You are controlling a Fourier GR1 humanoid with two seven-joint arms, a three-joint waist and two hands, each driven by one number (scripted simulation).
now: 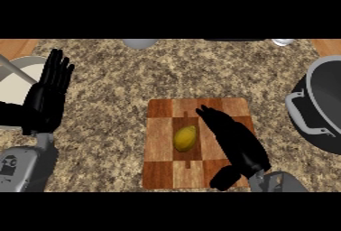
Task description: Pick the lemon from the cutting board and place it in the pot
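The small yellow oval lemon lies on its side at the middle of the checkered brown wooden cutting board, long axis running from 12 to 6 o'clock. The black right hand lies just beside it at 3 o'clock, fingers straight and holding nothing. The lemon looks light and stiff, but its rounded, waxy skin would likely roll, so wrapping its wide middle seems safest. The dark grey round metal pot waits at 2 o'clock. The black left hand rests open at 9 o'clock.
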